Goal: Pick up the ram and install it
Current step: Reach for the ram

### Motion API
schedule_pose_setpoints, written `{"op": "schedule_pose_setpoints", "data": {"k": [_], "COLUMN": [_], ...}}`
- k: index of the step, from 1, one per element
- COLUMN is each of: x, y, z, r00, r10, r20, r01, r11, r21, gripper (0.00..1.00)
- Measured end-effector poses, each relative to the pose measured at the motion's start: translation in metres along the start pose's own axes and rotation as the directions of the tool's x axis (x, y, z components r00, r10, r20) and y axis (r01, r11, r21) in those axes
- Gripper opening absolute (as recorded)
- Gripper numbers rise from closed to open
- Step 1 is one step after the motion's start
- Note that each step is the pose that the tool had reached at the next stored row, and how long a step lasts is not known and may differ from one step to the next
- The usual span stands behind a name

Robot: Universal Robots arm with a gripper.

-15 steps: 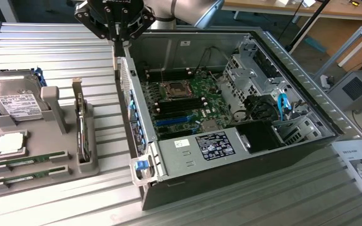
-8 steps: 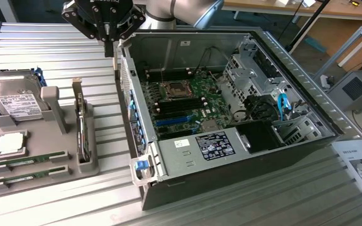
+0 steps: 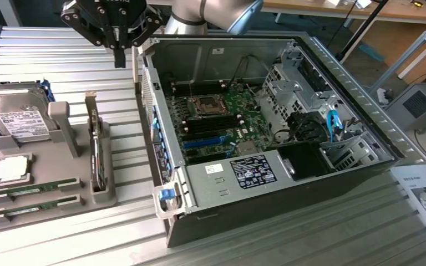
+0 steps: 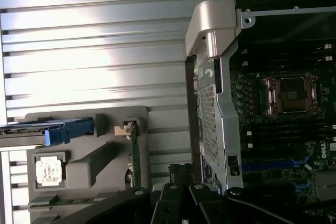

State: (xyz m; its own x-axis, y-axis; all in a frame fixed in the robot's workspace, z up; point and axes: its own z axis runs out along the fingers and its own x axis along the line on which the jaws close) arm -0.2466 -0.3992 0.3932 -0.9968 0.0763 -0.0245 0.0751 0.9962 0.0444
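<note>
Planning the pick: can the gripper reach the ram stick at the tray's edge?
Likely yes: that ram stick lies uncovered in the grey tray, nothing above it, though the gripper is shut.

Lab workshop, open computer case (image 3: 272, 138), slatted metal bench (image 3: 65, 50), wooden desks (image 3: 361, 11)

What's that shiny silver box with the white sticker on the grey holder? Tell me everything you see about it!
That's a hard drive: a flat, silvery metal box with a white printed label on its face. It stands on edge, leaning back a little, in the grey holder at the exterior view's left. Blue plastic pieces sit along its far edge. Only the holder and those pieces seem to touch it.
</note>
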Motion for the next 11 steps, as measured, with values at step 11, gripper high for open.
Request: {"op": "schedule_pose_setpoints", "data": {"k": [11], "x": [0.023], "y": [-0.0019], "z": [-0.0007], "r00": [1.0], "r10": [0.0], "r20": [0.0], "r01": [0.0], "r11": [1.0], "r21": [0.0001], "gripper": [0.11]}}
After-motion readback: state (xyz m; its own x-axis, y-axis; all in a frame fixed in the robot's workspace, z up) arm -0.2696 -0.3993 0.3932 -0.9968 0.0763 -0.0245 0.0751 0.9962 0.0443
